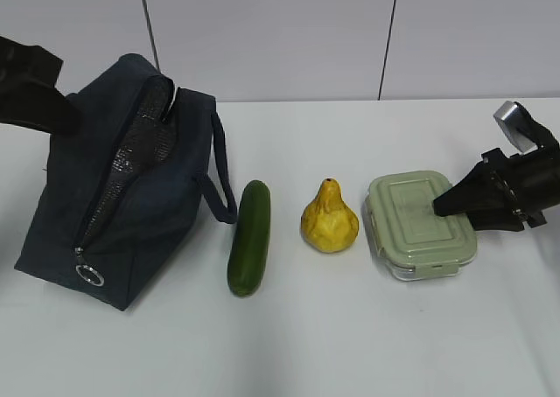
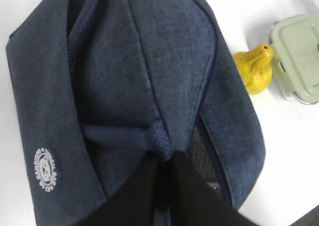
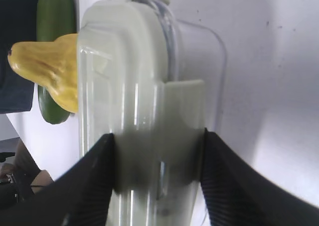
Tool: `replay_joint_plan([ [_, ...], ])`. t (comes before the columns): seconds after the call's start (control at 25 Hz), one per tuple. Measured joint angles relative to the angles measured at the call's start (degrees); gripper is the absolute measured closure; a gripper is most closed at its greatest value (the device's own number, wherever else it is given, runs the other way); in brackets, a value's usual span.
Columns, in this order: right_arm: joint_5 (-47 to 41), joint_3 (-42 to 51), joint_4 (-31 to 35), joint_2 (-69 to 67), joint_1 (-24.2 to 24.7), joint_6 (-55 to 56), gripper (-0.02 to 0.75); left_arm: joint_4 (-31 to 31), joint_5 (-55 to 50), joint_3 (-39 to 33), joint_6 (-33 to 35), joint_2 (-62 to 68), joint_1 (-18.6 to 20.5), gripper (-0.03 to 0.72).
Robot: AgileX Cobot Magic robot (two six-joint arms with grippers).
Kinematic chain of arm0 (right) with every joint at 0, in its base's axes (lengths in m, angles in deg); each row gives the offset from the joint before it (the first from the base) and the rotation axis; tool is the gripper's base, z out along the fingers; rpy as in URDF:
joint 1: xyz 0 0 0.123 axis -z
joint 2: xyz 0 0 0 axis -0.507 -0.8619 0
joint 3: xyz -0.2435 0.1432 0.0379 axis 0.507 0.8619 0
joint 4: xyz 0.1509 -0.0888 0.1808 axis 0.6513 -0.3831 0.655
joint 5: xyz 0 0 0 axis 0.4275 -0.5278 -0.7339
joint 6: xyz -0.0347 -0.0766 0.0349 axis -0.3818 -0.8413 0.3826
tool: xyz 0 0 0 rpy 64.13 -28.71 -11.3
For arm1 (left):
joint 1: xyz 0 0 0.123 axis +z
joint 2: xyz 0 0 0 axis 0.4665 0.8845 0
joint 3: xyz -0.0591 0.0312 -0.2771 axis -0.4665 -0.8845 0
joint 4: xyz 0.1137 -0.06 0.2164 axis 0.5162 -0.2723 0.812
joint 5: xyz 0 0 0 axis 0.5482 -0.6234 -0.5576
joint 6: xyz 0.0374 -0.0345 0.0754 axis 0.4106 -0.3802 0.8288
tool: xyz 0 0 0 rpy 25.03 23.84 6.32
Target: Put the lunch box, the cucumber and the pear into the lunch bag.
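White table (image 1: 350, 344), right gripper (image 3: 158, 151) clamping lunch box (image 3: 144, 86), left gripper (image 2: 162, 161) pinching lunch bag (image 2: 124, 76)

A plain white counter (image 1: 350, 344) fills the lower part of the exterior view. Behind it, toward 12 o'clock, stands a pale grey panelled wall (image 1: 280, 30), its surface split by thin dark vertical seams at roughly 11 and 1 o'clock. Soft shadows mark the counter's surface.
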State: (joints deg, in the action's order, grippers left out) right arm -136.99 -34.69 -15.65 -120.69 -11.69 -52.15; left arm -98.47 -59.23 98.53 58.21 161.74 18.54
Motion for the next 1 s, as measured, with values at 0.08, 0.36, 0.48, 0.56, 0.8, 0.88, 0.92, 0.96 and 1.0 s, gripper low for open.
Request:
replay_joint_plan([
  [0.08,0.1,0.0,0.2,0.0,0.0,0.0,0.347,0.0,0.1,0.0,-0.1,0.3,-0.7,0.684],
  [0.36,0.6,0.0,1.1,0.0,0.0,-0.1,0.347,0.0,1.2,0.0,-0.3,0.4,-1.1,0.684],
  [0.48,0.6,0.0,1.5,0.0,0.0,-0.1,0.347,0.0,1.2,0.0,-0.3,0.4,-1.1,0.684],
  [0.56,0.6,0.0,1.5,0.0,0.0,-0.1,0.347,0.0,1.3,0.0,-0.3,0.4,-1.1,0.685],
  [0.8,0.6,0.0,1.5,0.0,0.0,-0.1,0.347,0.0,1.3,0.0,-0.3,0.4,-1.1,0.685],
  [0.88,0.6,0.0,1.6,0.3,0.0,-0.1,0.347,0.0,1.4,0.0,-0.4,0.4,-1.2,0.685],
  [0.92,0.6,0.0,1.7,0.8,0.0,-0.1,0.347,0.0,1.4,0.0,-0.4,0.4,-1.2,0.685],
  [0.96,0.6,0.0,2.0,1.3,0.0,-0.1,0.347,0.0,1.4,0.0,-0.4,0.4,-1.2,0.685],
  [1.0,0.6,0.0,2.1,1.8,0.0,-0.1,0.347,0.0,1.4,0.0,-0.4,0.4,-1.2,0.685],
])
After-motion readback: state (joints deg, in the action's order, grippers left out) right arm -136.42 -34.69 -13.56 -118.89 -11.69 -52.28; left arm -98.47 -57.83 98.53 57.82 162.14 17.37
